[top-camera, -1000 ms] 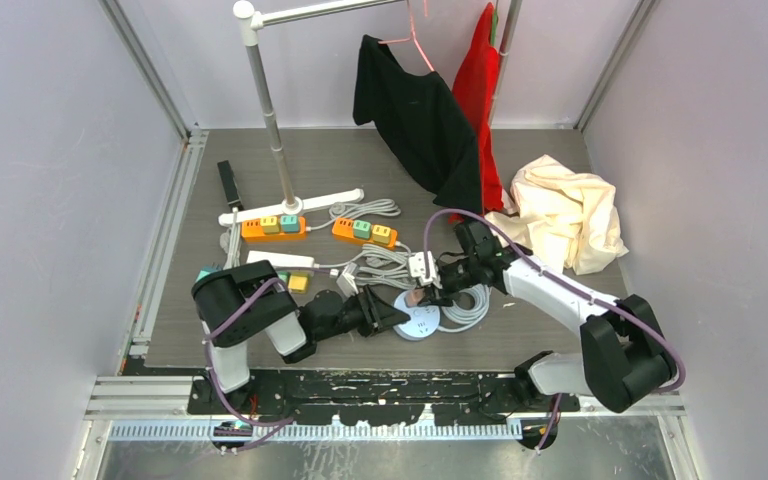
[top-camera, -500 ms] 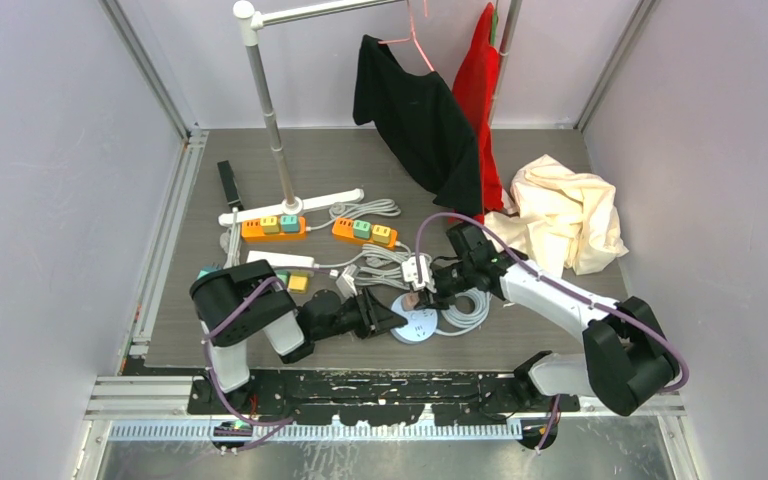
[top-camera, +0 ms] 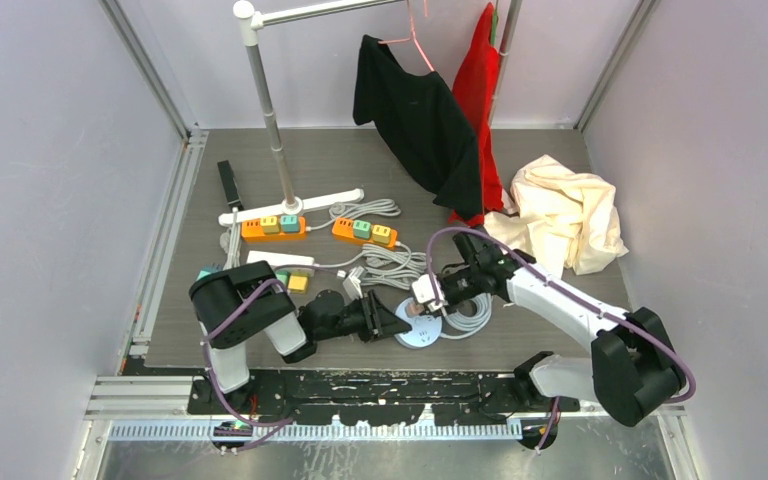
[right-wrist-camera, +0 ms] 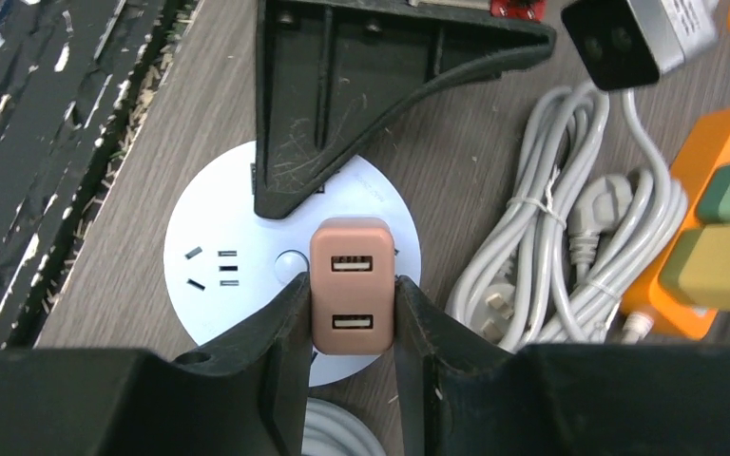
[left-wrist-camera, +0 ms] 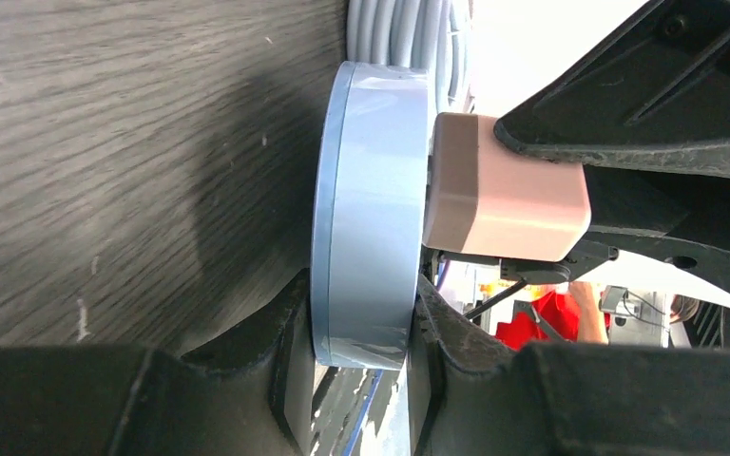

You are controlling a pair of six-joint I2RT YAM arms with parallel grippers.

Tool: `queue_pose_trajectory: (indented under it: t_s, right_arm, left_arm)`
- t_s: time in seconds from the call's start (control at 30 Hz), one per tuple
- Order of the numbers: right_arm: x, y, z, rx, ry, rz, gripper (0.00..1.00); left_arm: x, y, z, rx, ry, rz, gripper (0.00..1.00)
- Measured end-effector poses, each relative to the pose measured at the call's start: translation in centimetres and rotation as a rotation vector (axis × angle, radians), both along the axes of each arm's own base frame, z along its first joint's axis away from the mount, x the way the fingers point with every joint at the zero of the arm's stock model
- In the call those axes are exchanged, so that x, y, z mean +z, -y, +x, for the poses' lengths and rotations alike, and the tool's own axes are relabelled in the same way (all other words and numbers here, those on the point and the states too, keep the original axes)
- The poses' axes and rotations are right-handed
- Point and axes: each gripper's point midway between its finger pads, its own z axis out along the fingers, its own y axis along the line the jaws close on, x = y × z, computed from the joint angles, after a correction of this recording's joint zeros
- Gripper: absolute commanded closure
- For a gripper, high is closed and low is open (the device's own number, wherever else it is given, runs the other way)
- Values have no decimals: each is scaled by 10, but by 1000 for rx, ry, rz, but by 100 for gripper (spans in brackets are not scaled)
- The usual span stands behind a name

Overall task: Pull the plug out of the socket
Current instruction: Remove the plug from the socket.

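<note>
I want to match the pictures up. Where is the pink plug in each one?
Top external: pink plug low centre, between the arms.
Left wrist: plug right of centre, upper half.
Right wrist: plug bottom centre, between black fingers.
Shared landmark: the round white socket touching it.

right arm [top-camera: 560, 295]: wrist has drawn back toward the near edge | purple cable loop [top-camera: 438, 237]: now arches lower | right gripper [right-wrist-camera: 352, 296]: carried nearer with the pink plug [right-wrist-camera: 352, 261] | round socket [top-camera: 424, 334]: nudged slightly nearer and rightward | left gripper [left-wrist-camera: 356, 351]: shifted a little with the socket's rim
</note>
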Motion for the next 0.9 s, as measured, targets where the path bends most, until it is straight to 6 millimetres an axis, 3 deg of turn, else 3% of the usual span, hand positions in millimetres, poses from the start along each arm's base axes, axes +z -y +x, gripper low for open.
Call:
queue_pose_trajectory:
  t_s: [0.23,0.37,0.5,0.6,0.7,0.8,0.9]
  right_arm:
    - [-4,2,17,-207,-110,-33,99]
    - [-2,15,19,-172,-63,-31,99]
    - [4,19,0,-31,0,0,99]
    - [4,7,-27,75,-50,26,99]
    - [9,-6,-39,85,-133,57,99]
    - [15,-7,-27,10,-171,68,99]
    - [30,6,0,-106,-183,99,99]
  left_arm:
    - [-3,-4,10,39,-3,12,100]
    - [3,0,15,51,13,-3,100]
    - [-4,-2,15,58,-10,21,100]
    - [-4,-2,15,61,-10,20,100]
    - [-4,-2,16,61,-10,21,100]
    - [-4,-4,16,67,-9,25,100]
    - [-2,-6,16,70,2,35,100]
